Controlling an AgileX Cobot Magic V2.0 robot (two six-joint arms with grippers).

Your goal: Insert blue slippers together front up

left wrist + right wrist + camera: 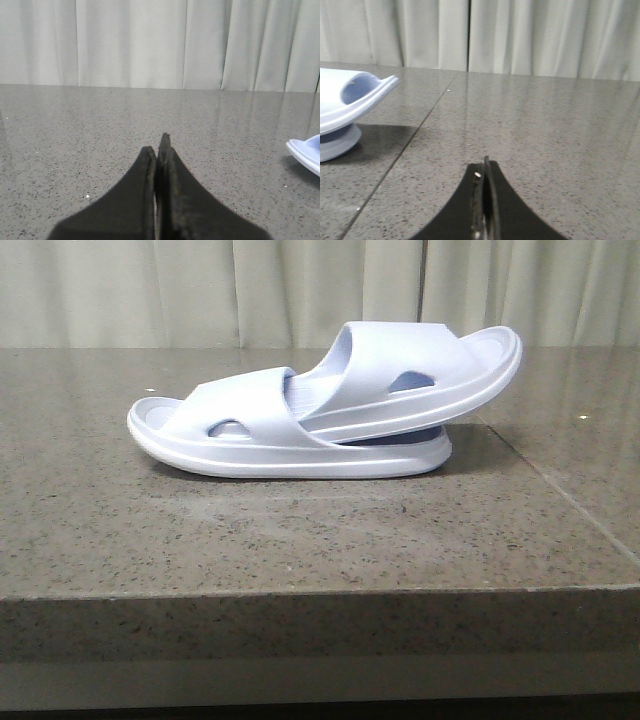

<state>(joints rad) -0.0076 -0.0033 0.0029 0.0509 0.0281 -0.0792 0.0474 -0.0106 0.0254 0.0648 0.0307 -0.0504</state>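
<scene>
The two blue slippers lie nested on the grey stone table. The lower slipper (230,440) lies flat, toe to the left. The upper slipper (420,375) is pushed under the lower one's strap and tilts up to the right. The lower slipper's toe shows at the edge of the left wrist view (306,152); the raised end of the pair shows in the right wrist view (350,107). My left gripper (159,145) is shut and empty, low over the table, left of the slippers. My right gripper (483,167) is shut and empty, right of them. Neither gripper shows in the front view.
The speckled grey stone table (300,540) has a front edge near me and a seam (560,495) running back on the right. Pale curtains (200,290) hang behind the table.
</scene>
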